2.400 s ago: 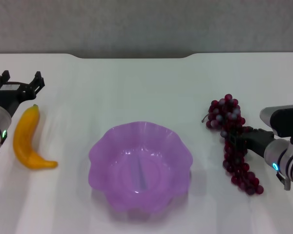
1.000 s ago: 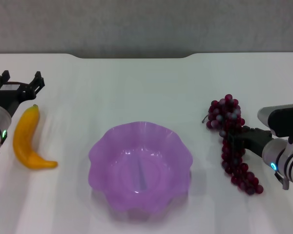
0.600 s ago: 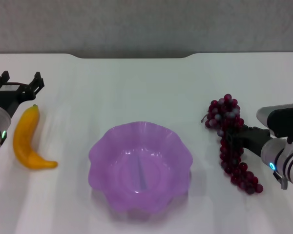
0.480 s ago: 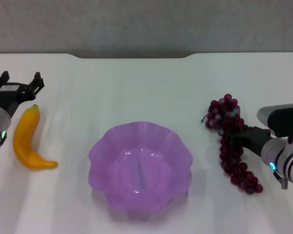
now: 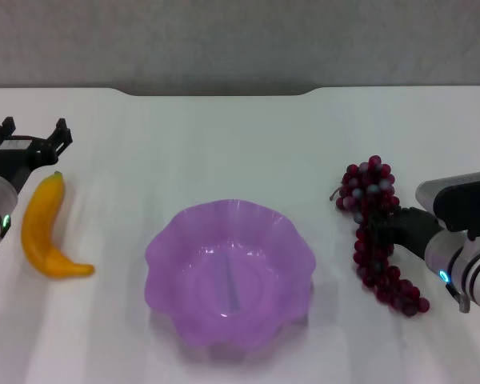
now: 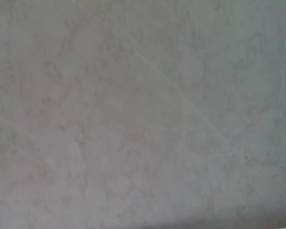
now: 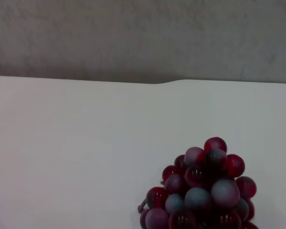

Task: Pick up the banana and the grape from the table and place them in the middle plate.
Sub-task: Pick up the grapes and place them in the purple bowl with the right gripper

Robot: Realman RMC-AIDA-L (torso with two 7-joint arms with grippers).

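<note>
The yellow banana (image 5: pixel 42 228) lies on the white table (image 5: pixel 224 144) at the far left, its green tip pointing away from me. My left gripper (image 5: pixel 34 138) hovers open just beyond that tip, not touching it. The dark red grape (image 5: pixel 370 188) bunch lies right of the purple scalloped middle plate (image 5: pixel 166 240), which holds nothing. My right gripper (image 5: pixel 382 229) is shut on the bunch's middle, with the lower grapes trailing towards me. In the right wrist view the top of the grape (image 7: pixel 205 191) bunch shows close up. The left wrist view shows only a grey surface.
The table's dark notched back edge (image 5: pixel 216 91) runs below a grey wall. Bare white tabletop lies between the plate and each fruit, and behind the plate.
My right gripper has shifted slightly left towards the plate, dragging the middle and lower part of the grape bunch with it. The left arm and the banana have not moved.
</note>
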